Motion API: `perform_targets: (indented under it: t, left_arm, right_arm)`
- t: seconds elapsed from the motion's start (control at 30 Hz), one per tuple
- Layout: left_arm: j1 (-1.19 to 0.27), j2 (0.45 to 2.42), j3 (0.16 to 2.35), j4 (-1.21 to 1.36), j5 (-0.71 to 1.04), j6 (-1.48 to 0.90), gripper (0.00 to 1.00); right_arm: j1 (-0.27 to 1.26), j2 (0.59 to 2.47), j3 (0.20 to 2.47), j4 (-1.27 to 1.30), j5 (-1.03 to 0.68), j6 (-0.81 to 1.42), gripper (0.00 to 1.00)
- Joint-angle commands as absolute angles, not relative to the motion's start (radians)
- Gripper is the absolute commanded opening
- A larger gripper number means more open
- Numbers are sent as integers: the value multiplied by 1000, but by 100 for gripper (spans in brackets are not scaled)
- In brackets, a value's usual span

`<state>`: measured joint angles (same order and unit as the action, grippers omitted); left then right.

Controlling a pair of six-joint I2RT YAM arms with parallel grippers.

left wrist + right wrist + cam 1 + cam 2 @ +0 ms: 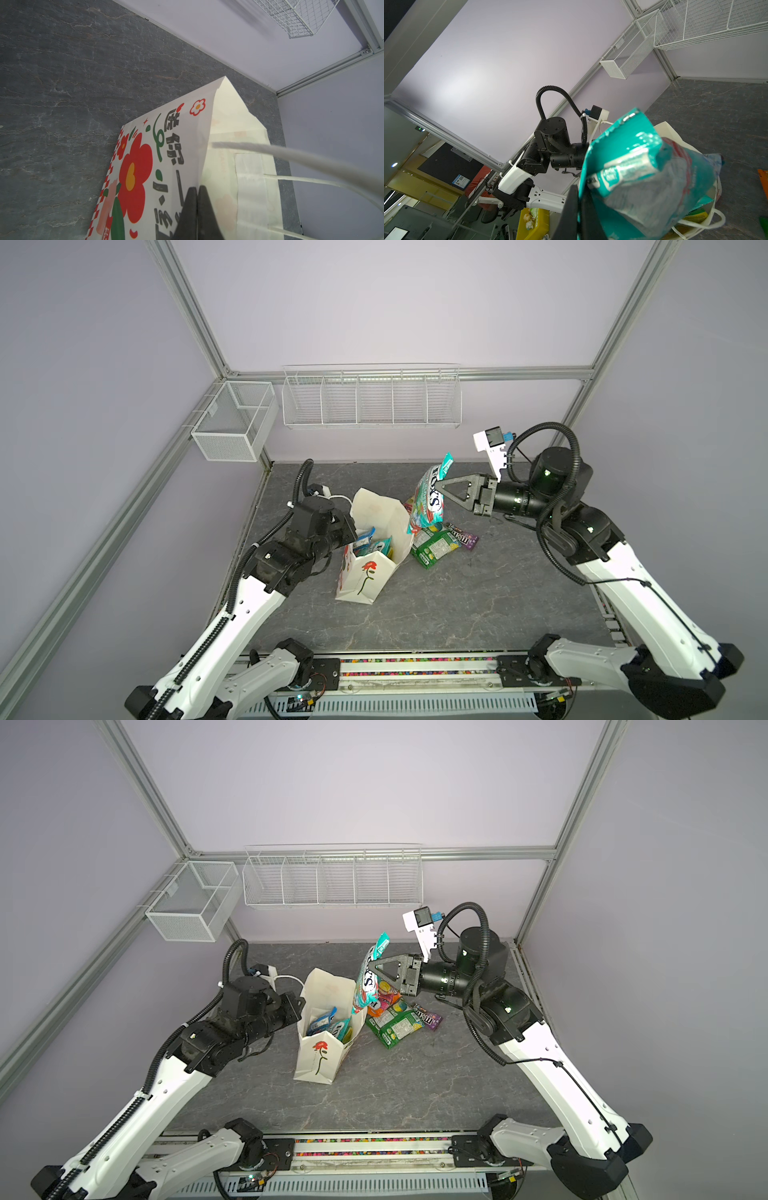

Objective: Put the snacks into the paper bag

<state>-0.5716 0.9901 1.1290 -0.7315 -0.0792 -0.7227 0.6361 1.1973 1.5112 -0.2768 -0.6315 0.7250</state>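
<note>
The white paper bag (365, 578) (318, 1058) with a red flower stands open at the table's middle. My left gripper (352, 531) (198, 188) is shut on its left rim, the bag wall (145, 155) pinched between the jaws. A blue wrapper (363, 541) and a teal packet (382, 548) lie inside. My right gripper (442, 483) (579, 190) is shut on a teal FOX'S packet (430, 502) (643, 176), which hangs just right of the bag's mouth. On the table beneath lie a green packet (434, 549), a purple packet (467, 538) and an orange packet (386, 999).
A white wire basket (370, 400) hangs on the back wall and a white mesh box (232, 423) on the left frame. The bag's cord handles (291, 158) loop toward the left arm. Grey tabletop (478, 605) stretches in front of the bag.
</note>
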Motion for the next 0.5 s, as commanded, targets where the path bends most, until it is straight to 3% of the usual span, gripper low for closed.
perform_targets:
  t: [0.0, 0.47]
  left_arm:
    - [-577, 974, 1147, -721, -74, -728, 0]
    - [-577, 967, 1137, -715, -60, -734, 0]
  right_arm:
    - [655, 1209, 1556, -192, -630, 712, 7]
    - [716, 1299, 1559, -128, -631, 732, 7]
